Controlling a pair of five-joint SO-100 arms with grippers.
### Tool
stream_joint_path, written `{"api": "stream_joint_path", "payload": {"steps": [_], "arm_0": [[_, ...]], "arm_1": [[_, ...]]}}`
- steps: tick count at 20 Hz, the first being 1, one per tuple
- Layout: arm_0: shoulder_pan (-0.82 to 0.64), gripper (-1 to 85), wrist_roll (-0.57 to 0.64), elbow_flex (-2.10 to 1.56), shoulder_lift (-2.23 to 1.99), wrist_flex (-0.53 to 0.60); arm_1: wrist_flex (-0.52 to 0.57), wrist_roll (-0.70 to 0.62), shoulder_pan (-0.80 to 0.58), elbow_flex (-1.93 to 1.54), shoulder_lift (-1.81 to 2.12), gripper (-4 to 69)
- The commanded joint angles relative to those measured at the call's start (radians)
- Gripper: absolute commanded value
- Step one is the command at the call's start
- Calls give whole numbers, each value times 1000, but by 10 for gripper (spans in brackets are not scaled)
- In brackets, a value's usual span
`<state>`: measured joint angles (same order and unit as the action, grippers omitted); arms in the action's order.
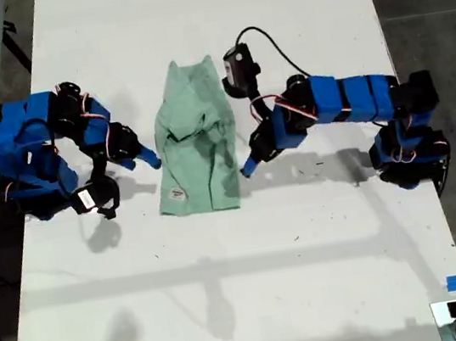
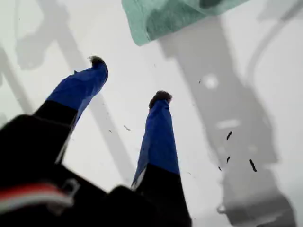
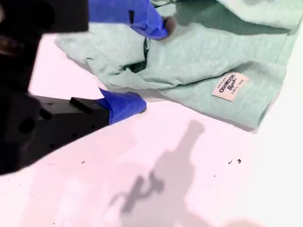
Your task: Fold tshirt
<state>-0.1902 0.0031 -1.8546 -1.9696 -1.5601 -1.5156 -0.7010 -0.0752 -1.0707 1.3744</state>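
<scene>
tshirt [image 1: 196,141], already folded into a narrow strip, lies mid-table [image 1: 241,254] in the exterior view, long axis running 12 to 6 o'clock. first gripper [image 2: 128,80] hangs open and empty, shirt edge just ahead. second gripper [image 3: 142,61] gapes at the other edge, one finger above the cloth. bare white surface lies all round.

A pale mint-green tshirt [image 1: 196,141] with a white label [image 1: 176,193] lies on a white table [image 1: 246,288]; both arms are blue and black.
</scene>
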Motion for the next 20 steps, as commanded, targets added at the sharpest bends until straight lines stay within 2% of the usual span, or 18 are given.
{"api": "stream_joint_path", "payload": {"steps": [1, 3, 6, 9, 13, 18, 20], "arm_0": [[8, 157, -14, -95, -61, 129], [6, 143, -25, -189, -69, 235], [29, 165, -43, -272, -28, 345], [72, 191, -69, -276, 138, 428], [104, 199, -69, -275, 288, 592], [141, 203, -104, -278, 448, 680], [138, 203, -101, -267, 488, 678]], "arm_1": [[9, 29, 14, 178, -101, 250], [20, 61, 15, 259, -204, 257], [61, 127, 26, 325, -325, 263], [156, 184, 49, 339, -413, 260], [227, 258, 74, 342, -520, 255], [245, 333, 94, 357, -617, 258], [249, 344, 98, 365, -632, 259]]}}
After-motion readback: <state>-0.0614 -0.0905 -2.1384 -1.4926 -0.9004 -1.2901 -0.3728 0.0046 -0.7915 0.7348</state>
